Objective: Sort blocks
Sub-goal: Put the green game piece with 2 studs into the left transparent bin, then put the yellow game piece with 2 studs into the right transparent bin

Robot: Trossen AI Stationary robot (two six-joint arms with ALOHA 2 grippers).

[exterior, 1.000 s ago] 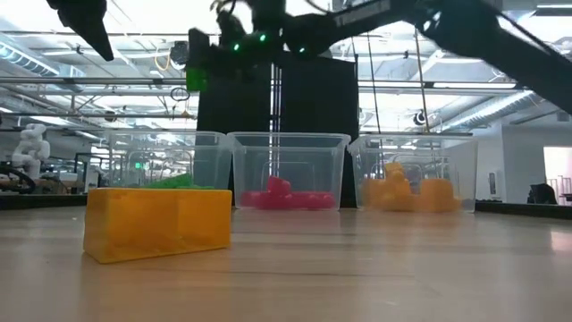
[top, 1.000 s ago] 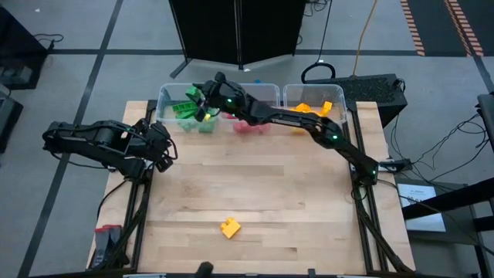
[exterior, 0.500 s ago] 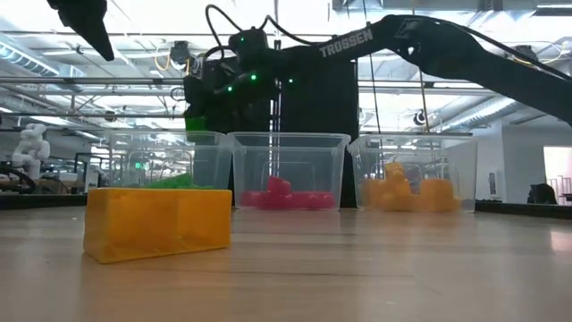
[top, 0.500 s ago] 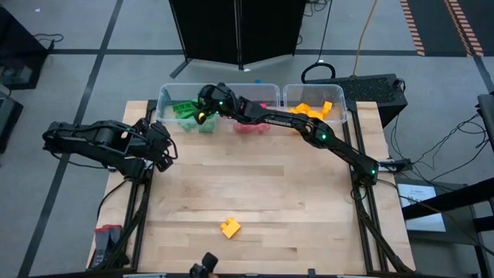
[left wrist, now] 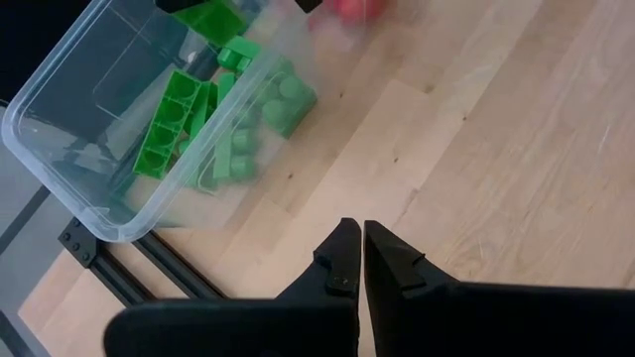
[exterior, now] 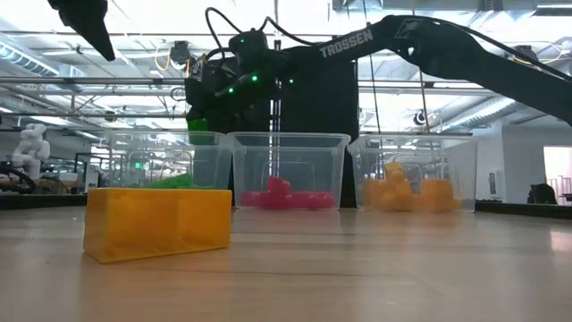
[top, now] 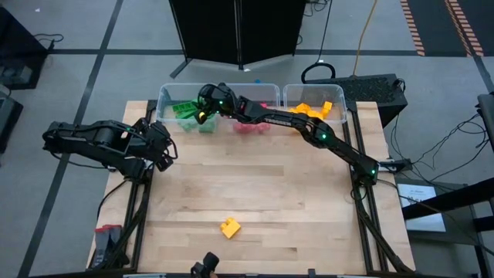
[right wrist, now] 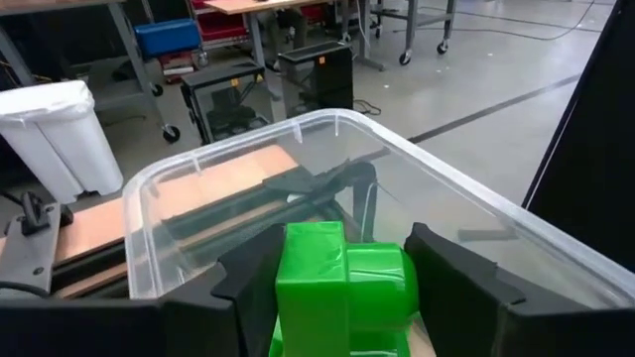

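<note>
While the left gripper [top: 167,154] waits over the tabletop's [top: 255,193] left edge, the right gripper [top: 199,110] reaches across to the left bin [top: 164,97], which holds green blocks [top: 184,110]. The middle bin [top: 266,91] holds red blocks [top: 248,127], the right bin [top: 287,94] yellow blocks [top: 312,110]. One yellow block [top: 229,227] lies alone near the tabletop's front edge.

In the low view, that yellow block [exterior: 158,222] sits large in front, and the right gripper [exterior: 198,114] hangs just above the left bin [exterior: 165,165] with a green block [exterior: 197,123] at its tips.

In the left wrist view, the left jaws are closed on nothing, beside the green blocks [left wrist: 203,124].

In the right wrist view, the right jaws stand either side of the green block [right wrist: 342,288], over the bin [right wrist: 198,198]; whether they grip it or have let go, I cannot tell.
</note>
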